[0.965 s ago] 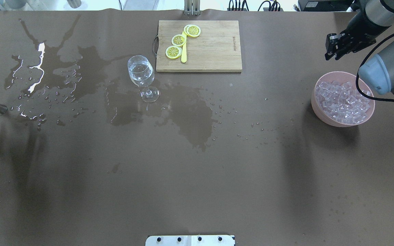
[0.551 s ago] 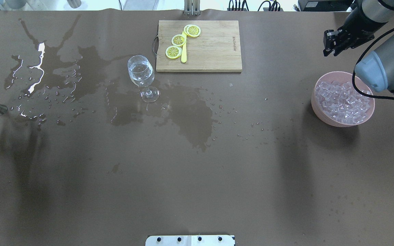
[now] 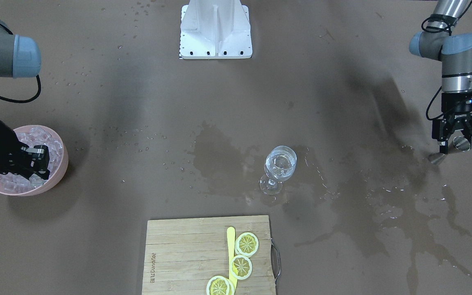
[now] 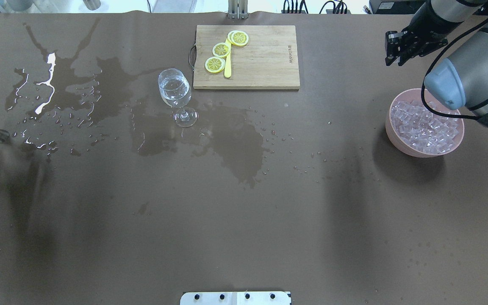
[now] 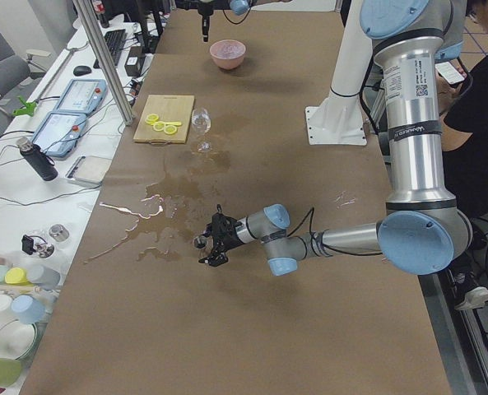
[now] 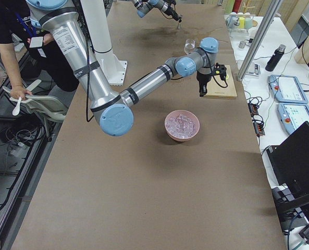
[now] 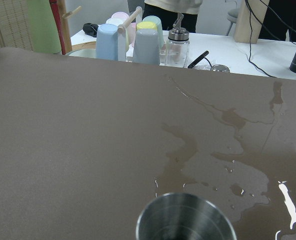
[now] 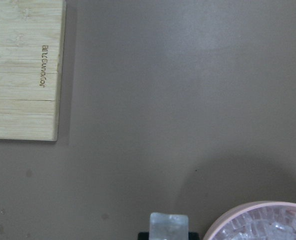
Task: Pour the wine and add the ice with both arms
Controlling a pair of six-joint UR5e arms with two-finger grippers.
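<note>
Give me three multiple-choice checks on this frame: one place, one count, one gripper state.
1. Where does the clear stemmed wine glass stand?
A) on the rectangular wooden cutting board
B) on the wet brown table beside the board
C) held in the air

2. How many round yellow lemon slices lie on the board?
A) three
B) two
C) five

3. The right gripper is:
A) open and empty
B) shut on the glass's stem
C) shut on a clear ice cube

Key: 1B, its foot rests on the tabletop by the board's handle; 2A, three slices show; 3C, the right wrist view shows the cube gripped.
</note>
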